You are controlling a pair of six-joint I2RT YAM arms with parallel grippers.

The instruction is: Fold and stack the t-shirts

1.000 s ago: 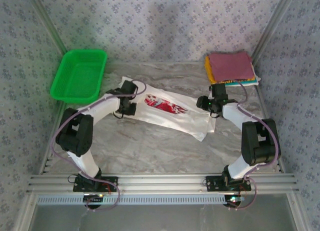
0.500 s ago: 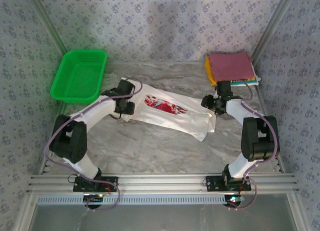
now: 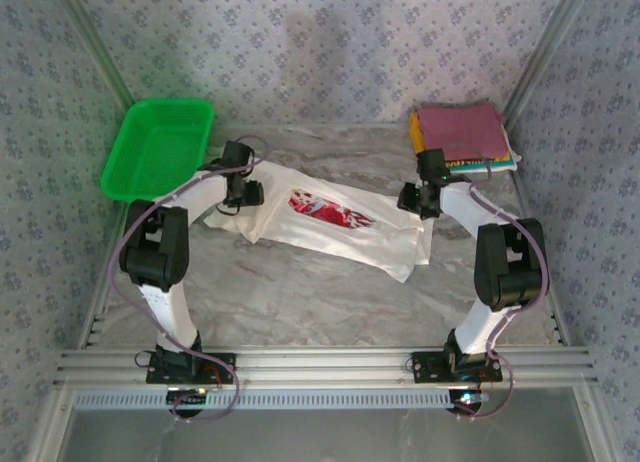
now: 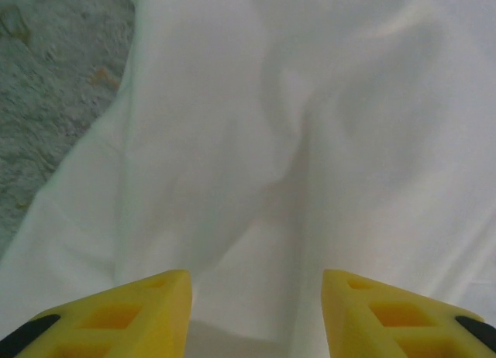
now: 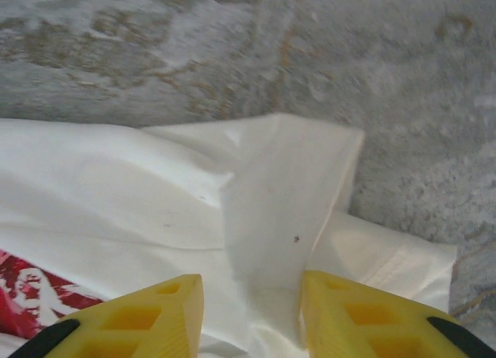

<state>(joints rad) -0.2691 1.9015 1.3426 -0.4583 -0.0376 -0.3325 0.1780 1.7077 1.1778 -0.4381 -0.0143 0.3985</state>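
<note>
A white t-shirt (image 3: 340, 227) with a red-and-white chest graphic (image 3: 330, 209) lies slantwise across the middle of the table. My left gripper (image 3: 243, 191) hovers over its left end. In the left wrist view that gripper (image 4: 256, 296) has its yellow fingers (image 4: 147, 311) apart, with smooth white cloth (image 4: 256, 141) under the gap. My right gripper (image 3: 416, 198) is at the shirt's right end. Its jaws (image 5: 252, 300) stand apart around a raised flap of white cloth (image 5: 287, 195), which touches the right finger (image 5: 349, 311). Folded t-shirts (image 3: 462, 134) are stacked at the back right, maroon on top.
A green mesh basket (image 3: 160, 147) stands at the back left, close to the left arm. The marble tabletop (image 3: 300, 292) is bare in front of the shirt. Patterned walls close in on three sides, and a metal rail (image 3: 320, 367) runs along the near edge.
The left gripper has moved a little toward the back, and also leftward to the shirt's end. The left jaws have opened. The right jaws have narrowed around the flap.
</note>
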